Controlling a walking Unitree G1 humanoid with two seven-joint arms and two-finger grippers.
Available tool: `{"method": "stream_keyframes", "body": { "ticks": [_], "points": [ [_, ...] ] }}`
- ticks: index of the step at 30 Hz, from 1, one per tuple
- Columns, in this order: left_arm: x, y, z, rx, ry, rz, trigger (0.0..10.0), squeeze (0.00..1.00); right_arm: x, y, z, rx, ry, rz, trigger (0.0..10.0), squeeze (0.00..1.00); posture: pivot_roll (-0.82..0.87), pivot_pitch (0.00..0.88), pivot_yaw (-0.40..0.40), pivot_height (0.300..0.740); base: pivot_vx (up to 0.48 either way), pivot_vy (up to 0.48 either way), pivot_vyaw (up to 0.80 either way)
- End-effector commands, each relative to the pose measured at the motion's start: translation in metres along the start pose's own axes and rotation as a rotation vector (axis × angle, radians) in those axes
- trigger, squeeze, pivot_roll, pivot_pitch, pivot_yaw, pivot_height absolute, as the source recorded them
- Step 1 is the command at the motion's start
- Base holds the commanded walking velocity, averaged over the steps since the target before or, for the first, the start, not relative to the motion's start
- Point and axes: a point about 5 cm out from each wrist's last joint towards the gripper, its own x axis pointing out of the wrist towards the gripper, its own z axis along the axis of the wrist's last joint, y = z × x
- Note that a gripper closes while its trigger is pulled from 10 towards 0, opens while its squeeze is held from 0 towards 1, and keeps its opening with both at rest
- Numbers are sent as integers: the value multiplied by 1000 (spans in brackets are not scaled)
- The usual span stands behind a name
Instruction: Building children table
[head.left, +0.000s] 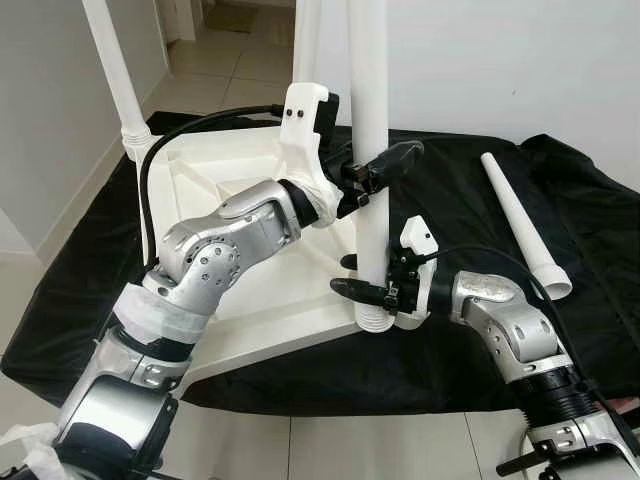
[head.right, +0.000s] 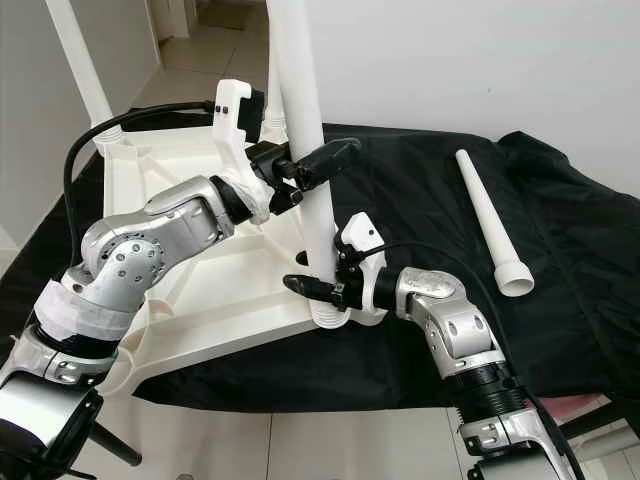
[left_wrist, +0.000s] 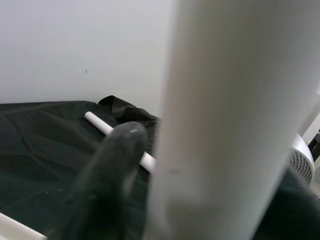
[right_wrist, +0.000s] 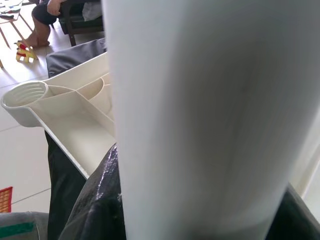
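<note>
Both clamped on upright leg (head.left: 371, 150): left end effector (head.left: 385, 165) above right end effector (head.left: 368, 290).

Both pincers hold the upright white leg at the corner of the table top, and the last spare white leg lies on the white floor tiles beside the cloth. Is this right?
Not quite. The spare tapered white plastic leg lies on the black cloth, not on the floor tiles, as the left eye view shows. The rest holds: the left pincer and the right pincer both grip the upright white plastic leg at the corner of the upturned white plastic table top.

no readable text or labels.
</note>
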Motion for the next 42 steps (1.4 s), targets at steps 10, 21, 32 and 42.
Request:
{"method": "stream_keyframes", "body": {
  "ticks": [10, 21, 32, 42],
  "points": [
    [-3, -29, 11, 157, 19, -524, 10000, 0, -2, -4, 5, 69, -42, -14, 10000, 0, 5, 0, -67, 740, 0, 0, 0],
    [7, -24, 24, 145, 30, -393, 10000, 0, -3, -14, 17, 92, -125, -83, 10000, 1000, 7, 0, -61, 740, 0, 0, 0],
    [24, 7, 31, 196, 56, -82, 10000, 0, 1, -31, 29, 66, -201, -314, 10000, 0, -3, 0, -54, 740, 0, 0, 0],
    [33, 36, 40, 167, -21, 185, 10000, 0, 25, -33, 34, 86, -254, -554, 10000, 0, -12, 0, -46, 740, 0, 0, 0]
  ]
}}
